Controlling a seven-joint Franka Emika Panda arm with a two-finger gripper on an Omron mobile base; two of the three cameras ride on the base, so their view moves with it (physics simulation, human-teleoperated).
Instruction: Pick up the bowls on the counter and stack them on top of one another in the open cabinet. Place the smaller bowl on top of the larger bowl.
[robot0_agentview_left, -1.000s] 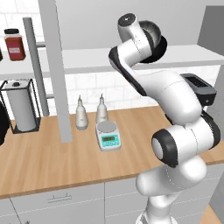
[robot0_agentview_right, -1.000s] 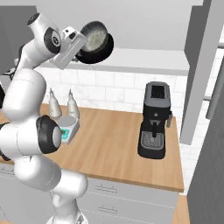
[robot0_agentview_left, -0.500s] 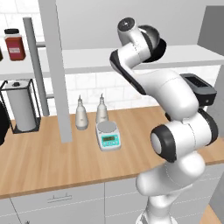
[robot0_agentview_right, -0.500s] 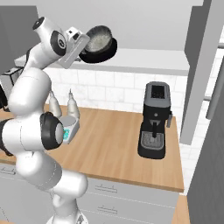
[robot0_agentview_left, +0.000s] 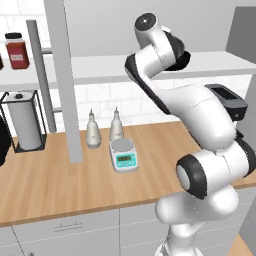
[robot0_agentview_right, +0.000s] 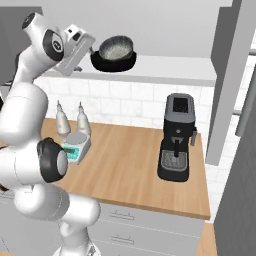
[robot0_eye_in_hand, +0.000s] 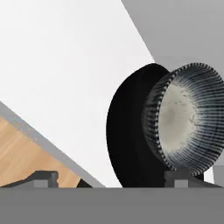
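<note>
Claw (robot0_agentview_right: 92, 52) first: from the right base view we see it raised to the shelf of the open cabinet (robot0_agentview_right: 170, 70), just left of the bowls. The smaller bowl (robot0_agentview_right: 116, 48), grey and speckled inside, sits nested in the larger bowl (robot0_agentview_right: 113, 62), and both rest on the white shelf board. Below, the worktop (robot0_agentview_right: 130, 165) carries a black coffee machine (robot0_agentview_right: 176, 137) on the right, a white kitchen scale (robot0_agentview_right: 75, 146) and two pale bottles (robot0_agentview_right: 70, 119) near the tiled wall.

From the left base view we see the arm reach up to the shelf, its upper joints covering the hand; a dark sliver of the larger bowl (robot0_agentview_left: 183, 59) shows beside it. The scale (robot0_agentview_left: 123, 155), the bottles (robot0_agentview_left: 103, 129), a paper towel roll (robot0_agentview_left: 24, 125) in a black stand and a red jar (robot0_agentview_left: 16, 50) on the shelf are also visible.

From the hand view we see both finger tips (robot0_eye_in_hand: 41, 177) low, well apart, with the black bowl (robot0_eye_in_hand: 127, 131) between them and the speckled bowl (robot0_eye_in_hand: 188, 116) inside it. The claw is spread; we cannot tell whether a finger touches the rim.
</note>
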